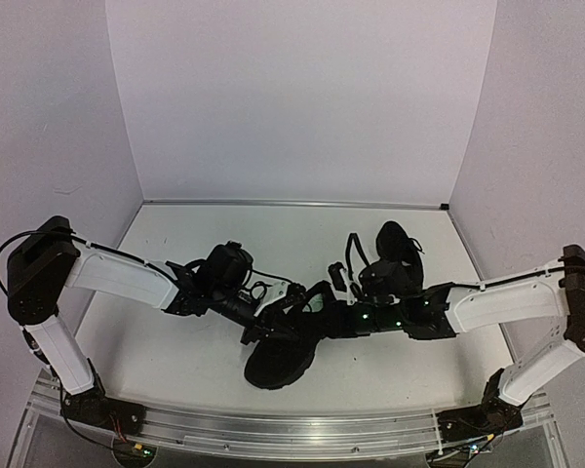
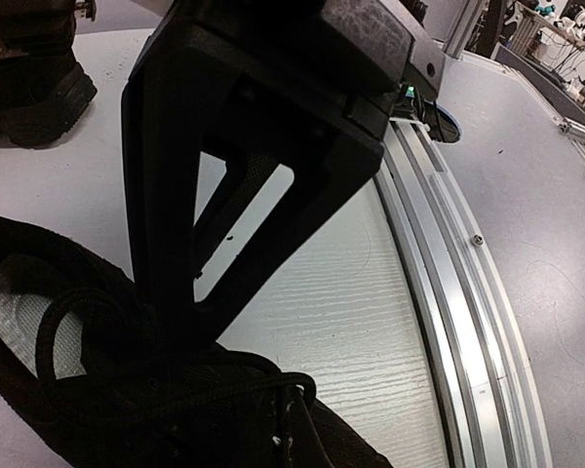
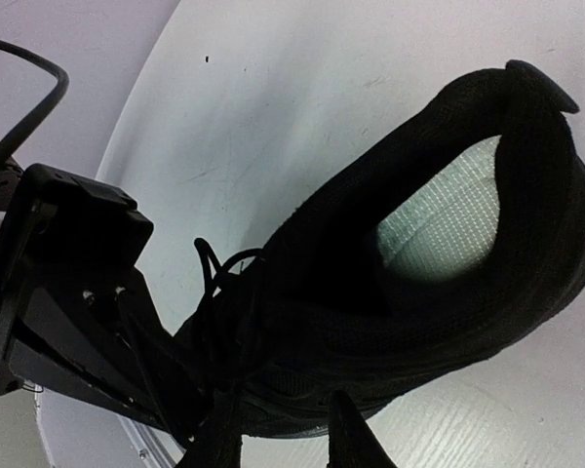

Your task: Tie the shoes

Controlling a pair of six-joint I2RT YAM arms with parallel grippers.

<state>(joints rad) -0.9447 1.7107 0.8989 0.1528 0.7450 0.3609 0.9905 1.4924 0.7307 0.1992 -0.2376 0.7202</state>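
A black shoe (image 1: 278, 359) lies at the table's near middle, its pale insole (image 3: 439, 219) showing through the opening. Both arms meet over its laced front. My left gripper (image 1: 271, 322) is shut, its tips (image 2: 171, 331) pressed down among the thin black laces (image 2: 297, 395); whether a lace is pinched is hidden. My right gripper (image 1: 317, 297) is open, its two fingertips (image 3: 351, 439) standing apart against the shoe's side by the sole, with a lace loop (image 3: 210, 268) just beyond. The other black shoe (image 1: 395, 249) stands behind the right arm, untouched.
An aluminium rail (image 2: 448, 292) runs along the table's near edge, close to the front shoe. White walls close the table on the left, back and right. The second shoe (image 2: 29, 78) is behind the right arm.
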